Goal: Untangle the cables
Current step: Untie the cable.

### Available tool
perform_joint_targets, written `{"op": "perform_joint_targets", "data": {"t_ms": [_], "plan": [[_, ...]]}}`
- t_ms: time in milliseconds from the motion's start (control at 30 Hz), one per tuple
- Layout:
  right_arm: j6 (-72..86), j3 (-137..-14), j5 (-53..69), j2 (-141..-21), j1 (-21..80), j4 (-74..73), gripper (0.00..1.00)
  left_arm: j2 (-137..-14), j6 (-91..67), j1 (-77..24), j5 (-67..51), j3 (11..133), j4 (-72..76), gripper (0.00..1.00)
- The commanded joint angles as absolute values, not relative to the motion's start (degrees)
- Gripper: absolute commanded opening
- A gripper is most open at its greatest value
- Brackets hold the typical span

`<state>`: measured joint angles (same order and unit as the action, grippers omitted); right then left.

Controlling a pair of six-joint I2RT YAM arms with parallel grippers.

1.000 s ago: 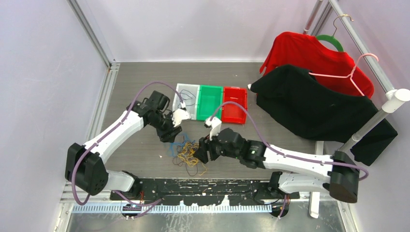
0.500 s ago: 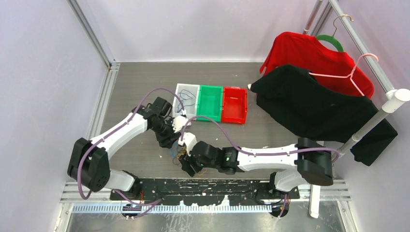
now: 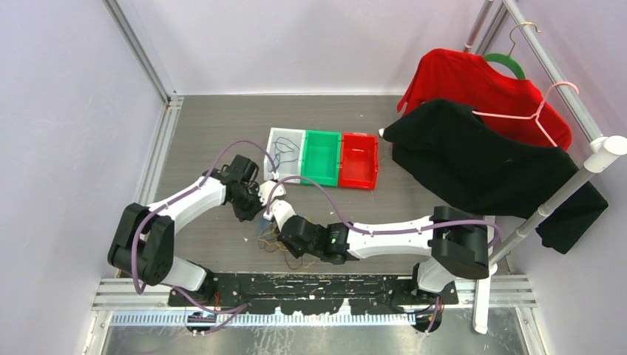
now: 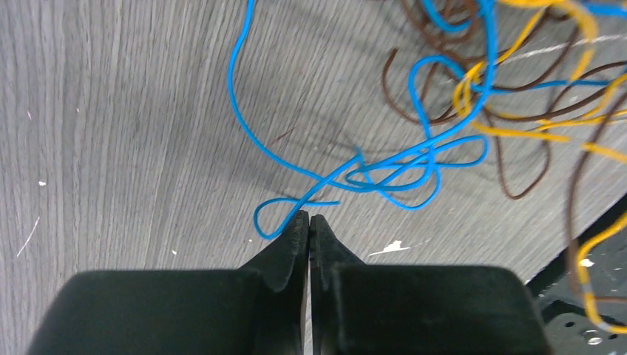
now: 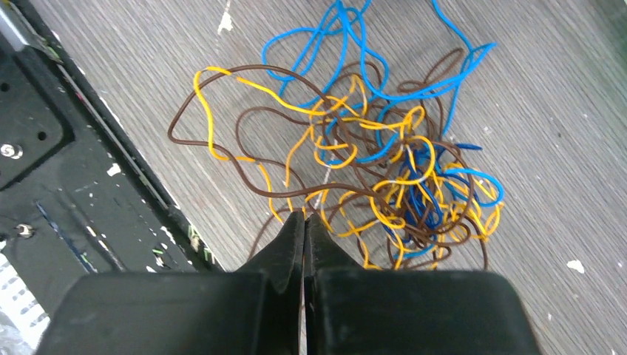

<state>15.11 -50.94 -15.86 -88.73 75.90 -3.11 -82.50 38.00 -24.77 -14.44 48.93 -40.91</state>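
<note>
Both claws just clenched: left claw by blue cable loop, right claw at cables' lower edge; pinch unclear, pull-apart prob. next.

Tangled cables, grey table, three bins

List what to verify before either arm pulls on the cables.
1. Left jaws shut, tips at the end loop of the blue cable: ok.
2. That loop really pinched between the left jaws: cannot tell.
3. Right jaws shut, tips at the near edge of the tangle: ok.
4. Right jaws on one strand only: cannot tell; brown and orange-yellow strands meet at the tips.
5. Blue cable free of the tangle: not ok, it runs into the knot.
</note>
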Motion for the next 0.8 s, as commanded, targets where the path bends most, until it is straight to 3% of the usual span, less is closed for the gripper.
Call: {"op": "perform_joint_targets", "data": {"t_ms": [0, 567, 767], "plan": [[15.89, -53.15, -21.18, -84.22, 75.93, -6.14, 0.01, -82.79, 42.06, -22.47, -12.54, 47.14, -36.54, 0.0], [20.82, -45.66, -32.42, -59.86, 71.86, -12.29, 0.01, -79.86, 45.34, -17.0, -11.36, 42.54, -36.15, 0.0], [20.67, -51.13, -23.3, -51.62, 64.57, -12.28, 0.01, -77.73, 36.9, -14.79, -24.65, 54.41, -49.63, 0.0]]}}
